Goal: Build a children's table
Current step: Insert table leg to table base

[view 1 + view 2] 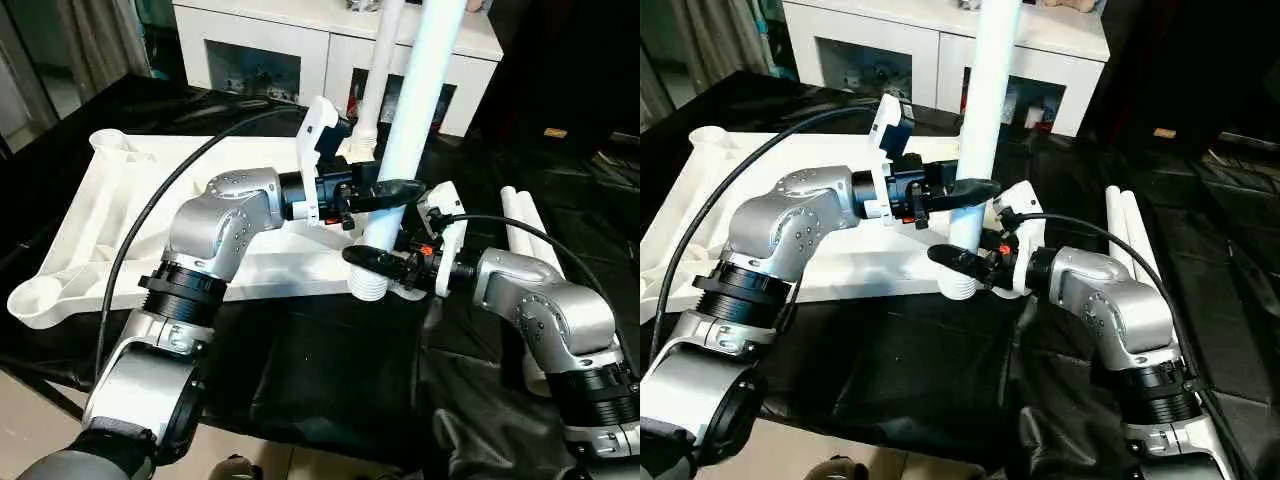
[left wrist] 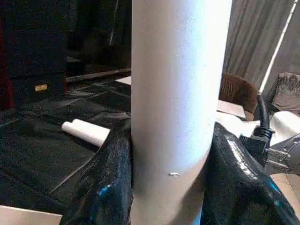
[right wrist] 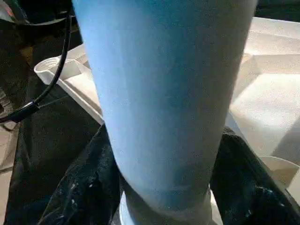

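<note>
Two tools clamp one leg — left tool above, right tool below — upright at the tabletop's near corner socket; keep it plumb while seating it.

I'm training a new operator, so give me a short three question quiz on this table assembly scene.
1. True or false: the tabletop lies flat on the black sheet.
2. How many spare legs lie at the robot's right? A one, B two, C four.
3. Which gripper clasps the upright leg lower down?

Key: 1 true. 2 B. 3 the right gripper, near the corner socket; the left gripper holds higher up.
</note>
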